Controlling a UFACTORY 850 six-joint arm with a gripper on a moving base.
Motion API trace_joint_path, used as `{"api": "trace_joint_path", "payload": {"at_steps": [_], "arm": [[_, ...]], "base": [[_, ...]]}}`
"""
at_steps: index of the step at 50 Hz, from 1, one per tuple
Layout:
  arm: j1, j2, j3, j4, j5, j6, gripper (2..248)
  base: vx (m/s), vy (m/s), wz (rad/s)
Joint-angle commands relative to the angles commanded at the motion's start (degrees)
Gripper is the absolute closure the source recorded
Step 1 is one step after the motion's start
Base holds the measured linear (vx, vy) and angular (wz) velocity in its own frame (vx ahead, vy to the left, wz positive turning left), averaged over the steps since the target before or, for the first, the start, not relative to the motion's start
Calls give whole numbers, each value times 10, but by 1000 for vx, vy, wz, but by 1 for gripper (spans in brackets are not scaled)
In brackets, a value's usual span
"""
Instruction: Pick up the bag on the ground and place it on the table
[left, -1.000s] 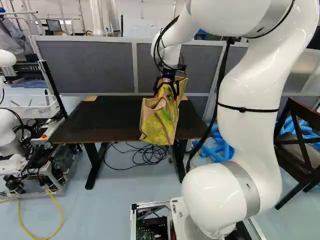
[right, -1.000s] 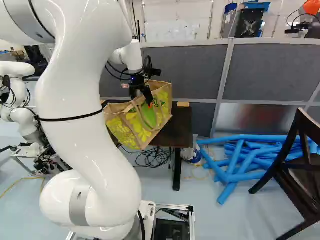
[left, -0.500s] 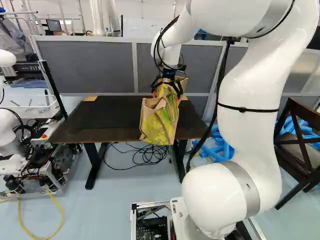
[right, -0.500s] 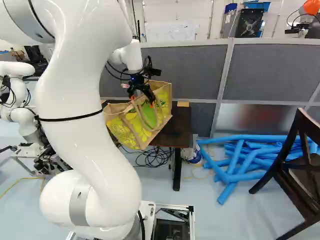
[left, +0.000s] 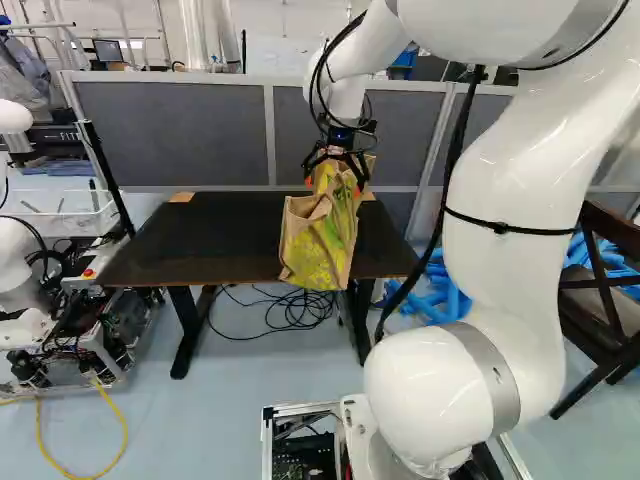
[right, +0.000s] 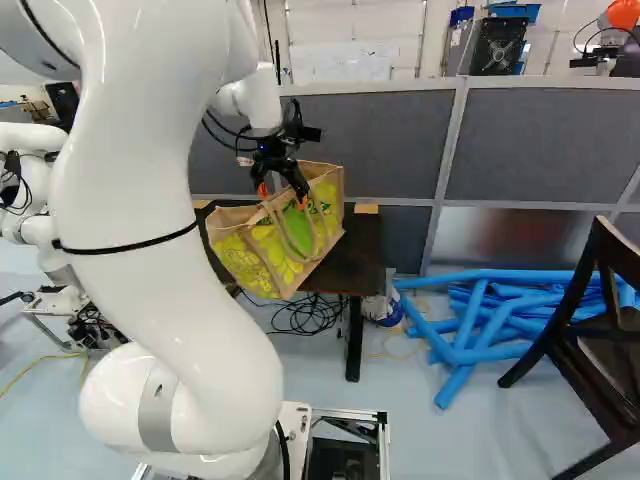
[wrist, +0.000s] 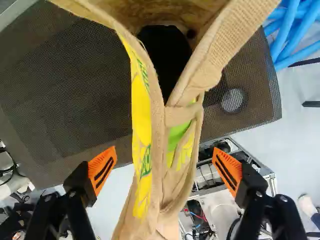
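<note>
The gripper (left: 335, 175) is at the top of the yellow and tan bag (left: 318, 245) in the left base view. In the wrist view the gripper (wrist: 164, 167) stands wide open, its orange pads on either side of the bag's (wrist: 157, 135) upper edges and handles, with a gap on both sides. The bag is at the near right part of the dark table (left: 220, 235), tilted, its near end sticking out past the front edge. The table's top also shows in the wrist view around the bag. What lies beneath the bag is hidden.
Grey partitions (right: 370, 140) stand behind the table. Blue foam tubes (right: 480, 310) and a dark wooden chair (right: 590, 340) are to its right. Another robot (left: 30, 270) stands at the left, and loose black cables (left: 295, 310) lie below the table.
The gripper's fingers have opened and let go of the bag. The arm has drawn up and back slightly, while the bag has stayed in place at the table.
</note>
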Motion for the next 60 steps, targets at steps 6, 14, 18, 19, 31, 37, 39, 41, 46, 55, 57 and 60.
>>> {"api": "trace_joint_path", "payload": {"at_steps": [6,14,18,19,31,37,39,41,46,55,57,60], "arm": [[0,8,-2,0,-22,0,3],[0,18,-5,0,-51,0,3],[-1,23,-8,0,-66,0,3],[-1,24,-8,0,-70,0,3],[-1,39,-16,0,-114,0,3],[-1,46,-20,0,-136,0,3],[-1,48,-22,0,-144,0,3],[-2,51,-23,0,-151,0,3],[-2,59,-24,0,-167,0,3],[-2,66,-25,0,-177,0,3],[-2,67,-26,0,-177,0,3],[-2,67,-26,0,-177,0,3]], "base": [[0,0,0],[0,0,0],[0,0,0],[0,0,0],[0,0,0],[0,0,0],[0,0,0],[0,0,0],[0,0,0],[0,0,0],[0,0,0],[0,0,0]]}}
